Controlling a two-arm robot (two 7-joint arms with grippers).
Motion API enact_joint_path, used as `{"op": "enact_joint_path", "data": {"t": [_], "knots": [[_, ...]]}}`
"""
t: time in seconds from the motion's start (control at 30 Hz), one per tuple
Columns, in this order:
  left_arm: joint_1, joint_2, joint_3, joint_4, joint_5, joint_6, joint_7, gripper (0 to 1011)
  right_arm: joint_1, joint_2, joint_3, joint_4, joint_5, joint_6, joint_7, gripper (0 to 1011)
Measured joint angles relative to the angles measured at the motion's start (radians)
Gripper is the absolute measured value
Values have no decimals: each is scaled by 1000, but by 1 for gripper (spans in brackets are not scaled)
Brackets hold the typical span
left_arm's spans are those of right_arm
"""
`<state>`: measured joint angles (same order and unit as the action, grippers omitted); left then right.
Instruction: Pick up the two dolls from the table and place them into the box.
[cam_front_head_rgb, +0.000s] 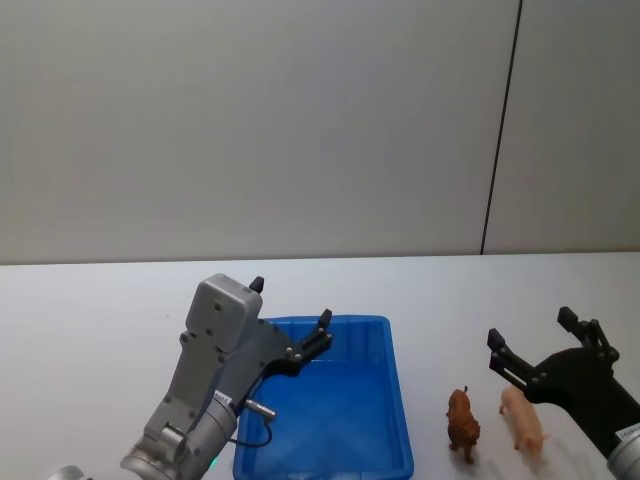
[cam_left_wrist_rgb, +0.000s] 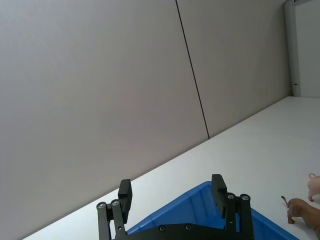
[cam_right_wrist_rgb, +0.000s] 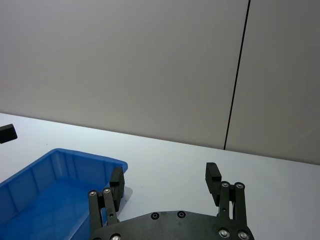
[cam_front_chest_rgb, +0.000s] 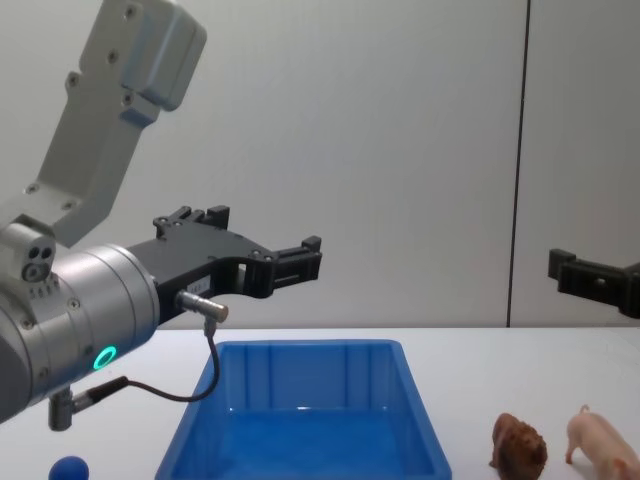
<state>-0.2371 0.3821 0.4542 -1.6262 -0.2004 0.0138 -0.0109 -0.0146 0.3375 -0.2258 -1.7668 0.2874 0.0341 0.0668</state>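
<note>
Pig (cam_front_head_rgb: 523, 420) and lion (cam_front_head_rgb: 463, 420) stand side by side on the table (cam_front_head_rgb: 90, 330), just right of the box (cam_front_head_rgb: 399, 400). Light, stiff, slick plastic, I judge: pinch each across the flanks. My right gripper (cam_front_head_rgb: 530, 328) hangs spread above them, and my left gripper (cam_front_head_rgb: 291, 300) is spread over the box.

Bright, even, diffuse lighting; only faint soft shadows lie beside the box (cam_front_head_rgb: 330, 420) on the table (cam_front_head_rgb: 100, 300)
</note>
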Motion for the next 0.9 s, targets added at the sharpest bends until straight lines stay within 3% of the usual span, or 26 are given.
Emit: {"op": "enact_joint_path", "data": {"t": [0.9], "knots": [[0, 0, 0, 0, 0, 0, 0, 1001, 2, 2, 3, 7, 2, 8, 5, 1001]]}}
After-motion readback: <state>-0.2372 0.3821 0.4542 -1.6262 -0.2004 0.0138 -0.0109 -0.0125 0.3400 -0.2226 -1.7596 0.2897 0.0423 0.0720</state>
